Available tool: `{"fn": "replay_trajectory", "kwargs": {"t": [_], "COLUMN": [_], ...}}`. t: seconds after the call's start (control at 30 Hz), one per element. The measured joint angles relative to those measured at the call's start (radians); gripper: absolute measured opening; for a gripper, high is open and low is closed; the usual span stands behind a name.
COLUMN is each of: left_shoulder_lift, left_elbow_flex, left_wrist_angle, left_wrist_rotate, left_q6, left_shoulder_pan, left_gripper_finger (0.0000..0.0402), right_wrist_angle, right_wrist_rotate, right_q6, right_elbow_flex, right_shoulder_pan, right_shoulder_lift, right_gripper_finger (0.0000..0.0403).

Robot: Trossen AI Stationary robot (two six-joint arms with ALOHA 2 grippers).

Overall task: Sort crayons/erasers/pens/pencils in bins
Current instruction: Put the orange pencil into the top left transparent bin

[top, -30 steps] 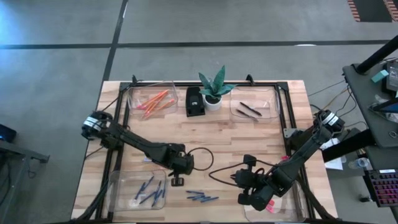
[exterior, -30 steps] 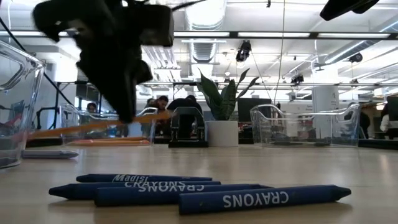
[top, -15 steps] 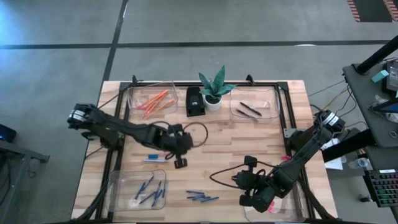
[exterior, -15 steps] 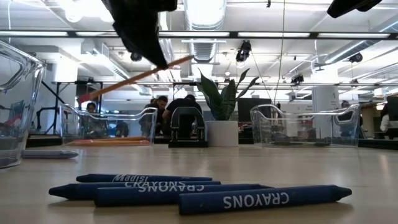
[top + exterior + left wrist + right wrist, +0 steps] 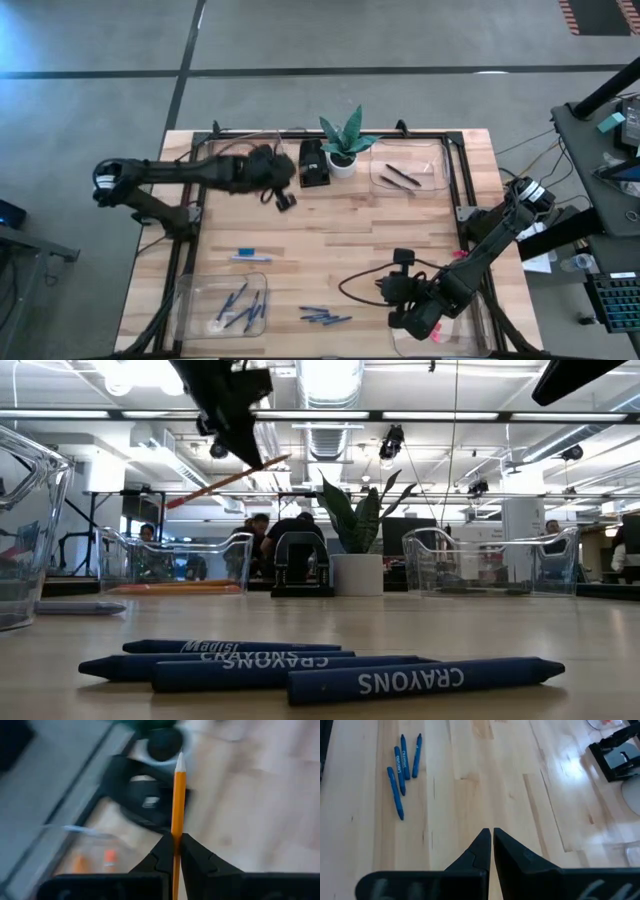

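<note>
Surface: wooden table with a black frame along its edges, on a grey floor; the low view shows an office behind with ceiling lights and seated people.
Left gripper: the left gripper is raised at the far side of the table, beside the far-left bin and close to the black box; its fingers are clamped on an orange pencil.
Held pencil: it runs straight out between the fingers in the left wrist view, pale tip forward; in the low view it hangs tilted in the air, well above the table.
Right gripper: the right gripper hangs well above the near right of the table, fingers pressed together on nothing, as the right wrist view shows.
Pencils: several orange and red ones lie in the far-left bin.
Pens: two dark ones lie in the far-right bin; one blue-and-white stick lies loose on the table.
Crayons: four blue crayons lie together on the near middle of the table, outside any bin; "CRAYONS" can be read on them in the low view.
Near-left bin: the near-left bin holds a few blue sticks.
Erasers: something pink shows under the right arm at the near-right bin; I cannot tell more.
Plant: a potted plant stands between the two far bins.
</note>
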Motion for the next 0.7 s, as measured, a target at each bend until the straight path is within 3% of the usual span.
{"fn": "replay_trajectory", "kwargs": {"t": [0.33, 0.7], "left_shoulder_lift": [0.030, 0.059], "left_elbow_flex": [-0.031, -0.198], "left_wrist_angle": [0.020, 0.065], "left_wrist_rotate": [-0.083, -0.082], "left_q6": [0.066, 0.057], "left_shoulder_pan": [0.304, 0.503], "left_gripper_finger": [0.0002, 0.0002], "right_wrist_angle": [-0.001, -0.012], "right_wrist_rotate": [0.014, 0.032], "right_q6": [-0.057, -0.078], "right_elbow_flex": [0.000, -0.002], "right_shoulder_pan": [-0.012, -0.029], "right_shoulder_lift": [0.000, 0.000], "right_gripper_finger": [0.0013, 0.0013]}}
